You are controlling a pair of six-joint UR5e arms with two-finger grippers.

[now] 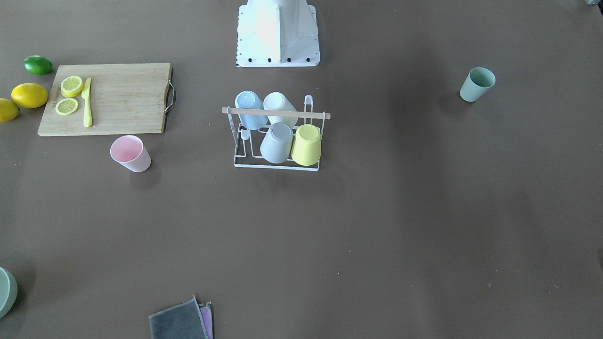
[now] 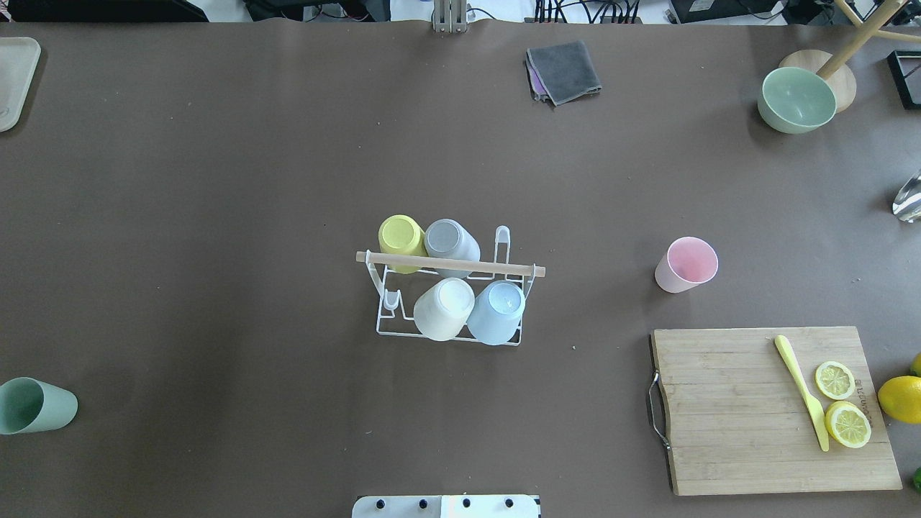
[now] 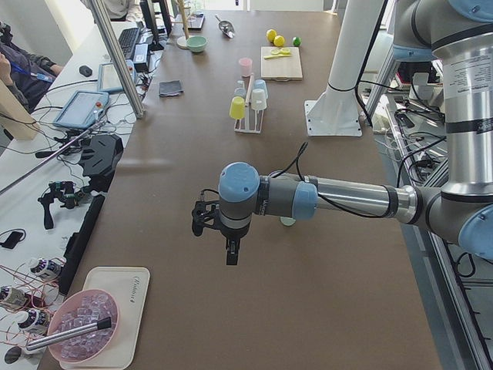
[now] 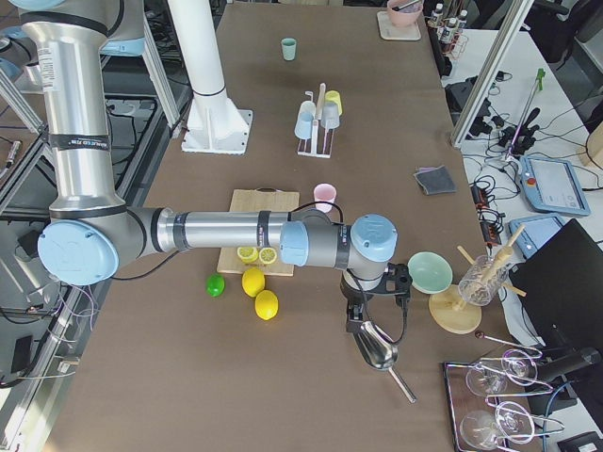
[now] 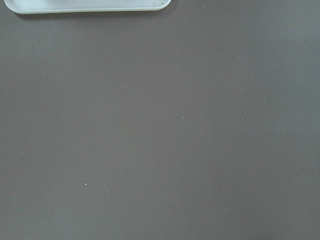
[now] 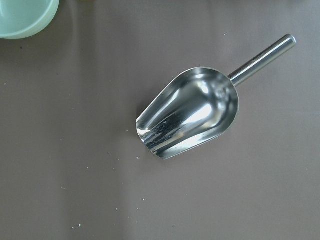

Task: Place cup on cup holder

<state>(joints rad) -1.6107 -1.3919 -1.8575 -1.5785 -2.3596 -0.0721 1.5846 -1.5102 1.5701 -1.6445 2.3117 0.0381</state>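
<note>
Both arms stretch low over opposite table ends, left gripper [image 3: 229, 250] and right gripper [image 4: 362, 315] pointing down; their jaw state I cannot tell. The pink cup [image 2: 686, 264] stands upright, well apart from the mid-table cup holder [image 2: 516, 270].

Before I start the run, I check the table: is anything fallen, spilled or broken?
Nothing stands out. Four cups sit upside down on the rack; the pink cup and green cup stand upright on the table. No spill shows.
</note>
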